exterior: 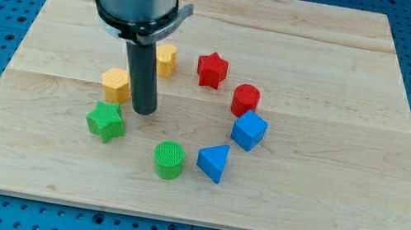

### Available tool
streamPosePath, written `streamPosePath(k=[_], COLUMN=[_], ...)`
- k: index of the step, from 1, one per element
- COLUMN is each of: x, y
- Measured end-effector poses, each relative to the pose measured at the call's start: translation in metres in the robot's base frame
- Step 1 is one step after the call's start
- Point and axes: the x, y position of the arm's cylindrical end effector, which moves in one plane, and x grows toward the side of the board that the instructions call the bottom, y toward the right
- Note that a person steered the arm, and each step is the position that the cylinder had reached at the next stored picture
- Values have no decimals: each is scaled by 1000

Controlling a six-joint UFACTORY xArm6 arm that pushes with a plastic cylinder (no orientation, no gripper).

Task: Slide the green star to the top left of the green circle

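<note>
Nearest the view's bottom, the green circle (169,160) is seen on the wooden board (326,194), with the blue triangle (213,161) just beside it on the view's right. A little farther up, the green star (106,121) is found to the upper left of the circle, with a gap between them. So the job looks nearly done, or done already; maybe only a small nudge is left.

My tip (143,111) is set down just beside the star, at its upper right. It cannot be told if they touch. No claw is carried by this arm, only a rod, so nothing is held or let go.

Farther on, the blue cube (249,131) and a red block (246,99) are seen on the view's right. One yellow block (116,84) is just left of the rod. Farthest away are the red star (212,69) and another yellow block (166,60), partly hidden by the rod, so its shape is hard to make out. The arm's top is cut off.
</note>
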Motion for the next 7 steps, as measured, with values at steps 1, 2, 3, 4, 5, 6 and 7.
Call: streamPosePath(k=[1,2,3,4,5,6,7], x=[2,2,-8,-3,7,15,15], y=[-19,-52,-54,-75,-71,-33,-39])
